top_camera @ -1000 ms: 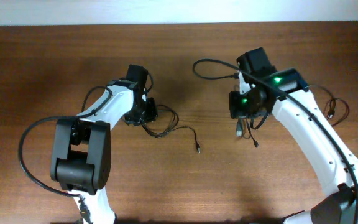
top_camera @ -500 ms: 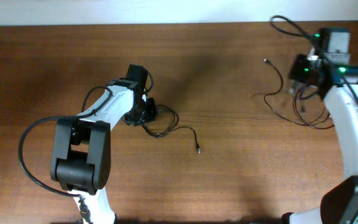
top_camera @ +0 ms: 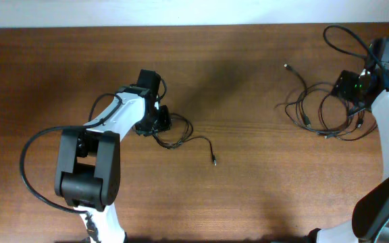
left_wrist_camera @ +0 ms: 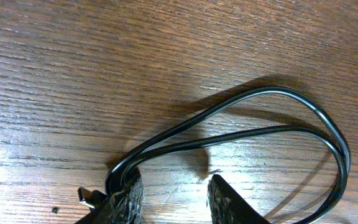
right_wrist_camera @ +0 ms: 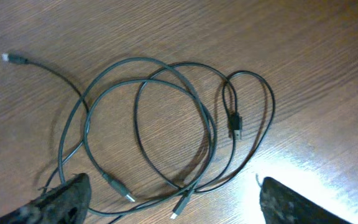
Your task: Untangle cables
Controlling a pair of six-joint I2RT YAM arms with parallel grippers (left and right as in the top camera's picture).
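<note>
Nearest you, a silvery plug end (top_camera: pixel 214 160) lies right of your left gripper (left_wrist_camera: pixel 176 190), which is released, one black cord (left_wrist_camera: pixel 272 89) looped just ahead and touching it. Far to that gripper's right, the tangled cables (right_wrist_camera: pixel 201 107) lie loose beneath the wide-spread, empty right gripper (right_wrist_camera: pixel 174 185).

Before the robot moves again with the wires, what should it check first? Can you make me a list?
1. Right end effector open and empty: ok, fingers wide apart above the right cables.
2. Right cables resting on the table: ok.
3. Right cables separated: not ok, loops cross each other.
4. Left end effector gripping the left cable: not ok, jaws apart, cable runs beside one finger.
5. Left cable knot-free: cannot tell, part is hidden under the finger.
6. Left cable's plug lying free: ok.
</note>
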